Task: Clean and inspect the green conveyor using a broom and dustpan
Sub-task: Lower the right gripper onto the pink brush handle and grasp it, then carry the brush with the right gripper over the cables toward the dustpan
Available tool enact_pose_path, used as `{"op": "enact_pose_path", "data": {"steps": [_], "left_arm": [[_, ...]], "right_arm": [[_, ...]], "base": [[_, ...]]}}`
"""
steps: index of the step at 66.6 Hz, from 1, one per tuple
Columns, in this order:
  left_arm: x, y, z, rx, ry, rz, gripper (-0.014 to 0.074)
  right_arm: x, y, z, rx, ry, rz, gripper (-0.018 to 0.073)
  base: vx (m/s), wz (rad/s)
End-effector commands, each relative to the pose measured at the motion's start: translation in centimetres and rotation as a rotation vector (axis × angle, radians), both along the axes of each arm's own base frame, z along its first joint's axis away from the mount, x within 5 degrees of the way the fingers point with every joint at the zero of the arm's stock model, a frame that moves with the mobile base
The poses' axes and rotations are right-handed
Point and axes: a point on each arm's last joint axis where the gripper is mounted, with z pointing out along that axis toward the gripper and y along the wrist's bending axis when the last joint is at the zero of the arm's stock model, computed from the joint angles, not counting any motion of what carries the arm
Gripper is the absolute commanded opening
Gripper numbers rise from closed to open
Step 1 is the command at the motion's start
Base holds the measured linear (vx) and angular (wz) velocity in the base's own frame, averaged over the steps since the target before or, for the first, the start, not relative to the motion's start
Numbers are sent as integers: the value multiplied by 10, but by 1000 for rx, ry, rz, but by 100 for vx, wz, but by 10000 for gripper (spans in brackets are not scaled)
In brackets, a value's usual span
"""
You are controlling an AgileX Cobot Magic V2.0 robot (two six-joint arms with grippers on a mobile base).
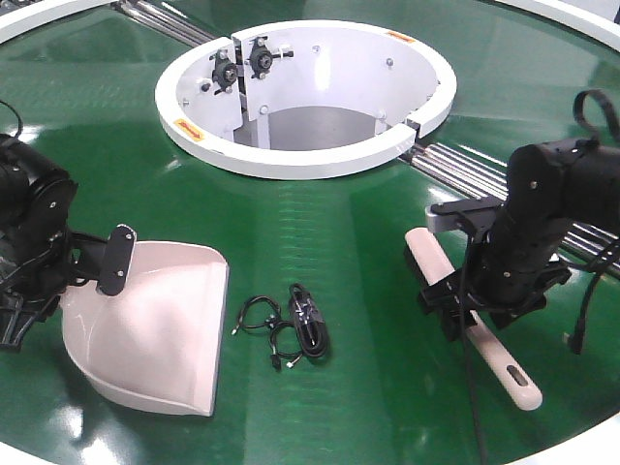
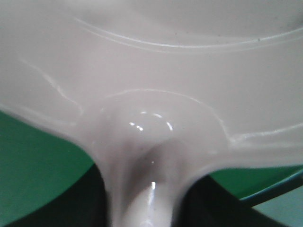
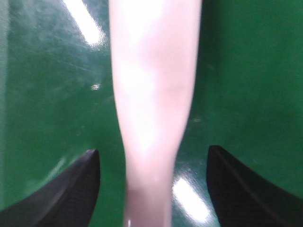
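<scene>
pink-beige dustpan (image 1: 155, 329) gripped by left tool (image 1: 108, 269); right tool (image 1: 448, 308) wide astride broom (image 1: 499, 358); ring labels (image 1: 183, 125) unreadable.

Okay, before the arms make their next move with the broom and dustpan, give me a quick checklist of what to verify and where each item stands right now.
1. Right tool straddles the broom handle: ok, the handle sits centred between the fingers.
2. Right tool closed on the broom: not ok, gaps show on both sides.
3. Left tool grips the dustpan: ok, the handle is held between the fingers.
4. Dustpan's wide lip faces the black cables: ok.
5. Cables lie on the green conveyor between dustpan and broom: ok.
</scene>
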Motion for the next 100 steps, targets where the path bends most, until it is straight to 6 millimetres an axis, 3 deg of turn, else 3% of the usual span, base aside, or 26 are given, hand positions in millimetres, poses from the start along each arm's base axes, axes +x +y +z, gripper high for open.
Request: {"op": "enact_pose_path", "data": {"steps": [1, 22, 36, 56, 72, 83, 100], "left_arm": [[0, -1, 20, -6, -67, -9, -6], [0, -1, 20, -6, -67, -9, -6], [0, -1, 20, -6, -67, -9, -6], [0, -1, 20, -6, -67, -9, -6], [0, -1, 20, -6, -67, -9, -6], [0, -1, 20, -6, -67, -9, -6], [0, -1, 20, -6, -67, -9, -6]], "right_arm": [[5, 0, 11, 15, -42, -6, 471], [8, 0, -2, -3, -6, -9, 429], [8, -2, -4, -29, 2, 4, 274], [8, -2, -7, -31, 22, -8, -15], [-2, 8, 3, 26, 66, -36, -7], [-14, 33, 16, 39, 32, -41, -5], [-23, 75, 22, 34, 52, -59, -4]], "base": [[0, 0], [0, 0], [0, 0], [0, 0], [0, 0], [0, 0], [0, 0]]}}
